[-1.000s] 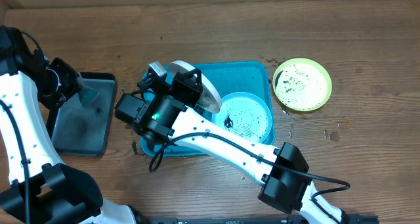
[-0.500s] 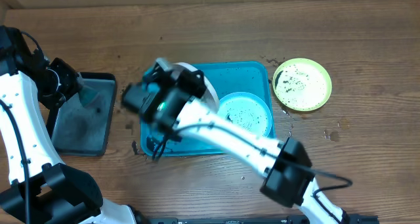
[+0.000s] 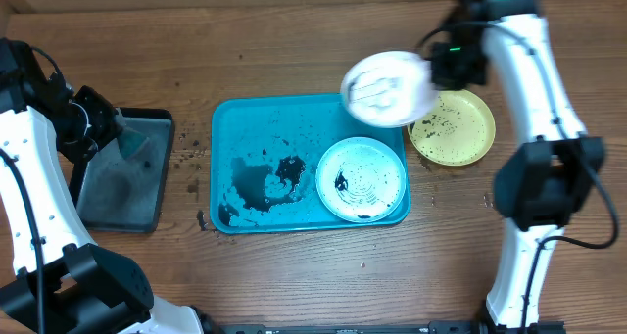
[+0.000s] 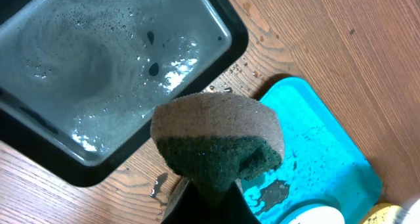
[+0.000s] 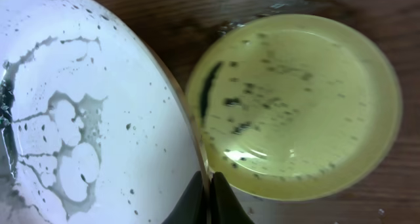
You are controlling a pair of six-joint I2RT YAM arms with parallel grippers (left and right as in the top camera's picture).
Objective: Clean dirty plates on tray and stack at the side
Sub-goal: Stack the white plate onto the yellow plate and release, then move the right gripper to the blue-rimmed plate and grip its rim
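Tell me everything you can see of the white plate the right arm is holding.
The small round white plastic plate is held up in the air, pinched at its rim by the shut right gripper. Its face points upward and looks wet, with grey watery streaks, rings and scattered dark specks. In the overhead view it is blurred. It hangs over the far right corner of the turquoise rectangular tray, beside the dirty yellow-green round plate. Nothing else appears to touch it.
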